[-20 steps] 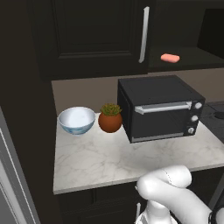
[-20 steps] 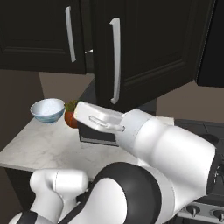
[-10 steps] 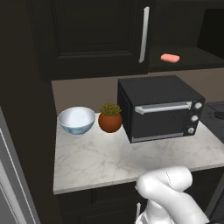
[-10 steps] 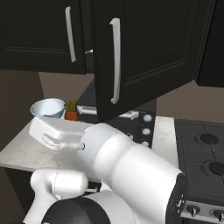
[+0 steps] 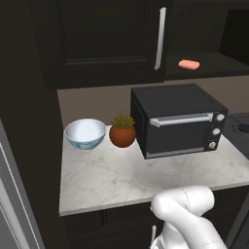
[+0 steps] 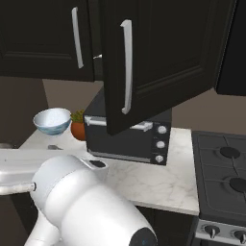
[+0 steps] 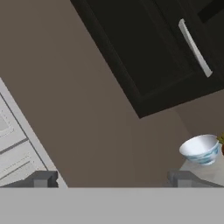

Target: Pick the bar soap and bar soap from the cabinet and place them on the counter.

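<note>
One salmon-pink bar soap (image 5: 188, 64) lies on the shelf inside the open cabinet (image 5: 97, 44), above the black toaster oven (image 5: 180, 121). The cabinet's door (image 6: 163, 53) stands swung out over the oven. Below lies the marble counter (image 5: 112, 180). In the hand view my gripper (image 7: 113, 179) is open, its two dark fingertips (image 7: 43, 179) wide apart with nothing between them. It faces a brown wall, with the cabinet (image 7: 140, 52) at upper right and far from the soap.
A white-blue bowl (image 5: 85, 133) and a potted plant (image 5: 122, 131) stand left of the toaster oven. A gas stove (image 6: 223, 168) adjoins the counter on the right. My bulky white arm (image 6: 72, 202) fills the lower left of the right base view.
My arm has swung leftward and lower across the right base view, away from the toaster oven. The soap, bowl and cabinet door have not moved.
</note>
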Available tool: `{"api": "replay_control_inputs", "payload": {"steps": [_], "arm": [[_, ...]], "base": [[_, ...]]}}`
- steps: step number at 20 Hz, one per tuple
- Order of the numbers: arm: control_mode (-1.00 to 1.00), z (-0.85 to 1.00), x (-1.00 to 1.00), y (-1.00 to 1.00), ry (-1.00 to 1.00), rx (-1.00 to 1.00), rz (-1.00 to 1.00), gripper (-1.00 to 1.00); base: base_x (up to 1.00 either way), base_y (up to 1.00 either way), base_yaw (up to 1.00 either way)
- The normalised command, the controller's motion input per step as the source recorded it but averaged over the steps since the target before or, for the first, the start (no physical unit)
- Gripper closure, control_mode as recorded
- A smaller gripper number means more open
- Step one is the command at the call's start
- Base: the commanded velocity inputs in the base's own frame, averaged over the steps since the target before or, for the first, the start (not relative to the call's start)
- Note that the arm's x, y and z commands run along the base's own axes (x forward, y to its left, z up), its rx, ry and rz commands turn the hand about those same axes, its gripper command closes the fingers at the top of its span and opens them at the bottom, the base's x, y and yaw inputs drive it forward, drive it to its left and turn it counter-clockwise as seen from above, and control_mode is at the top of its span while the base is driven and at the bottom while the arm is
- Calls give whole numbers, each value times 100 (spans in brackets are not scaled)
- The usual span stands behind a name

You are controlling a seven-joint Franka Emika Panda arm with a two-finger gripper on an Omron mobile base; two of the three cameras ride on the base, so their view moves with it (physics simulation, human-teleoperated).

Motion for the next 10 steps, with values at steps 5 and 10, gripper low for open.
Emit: {"api": "replay_control_inputs", "payload": {"steps": [5,10], "arm": [[-100,0,-18,41,-1,-4,-4,-100],[-100,0,-3,41,0,-6,-10,-100]], "base": [[0,0,0],[0,0,0]]}}
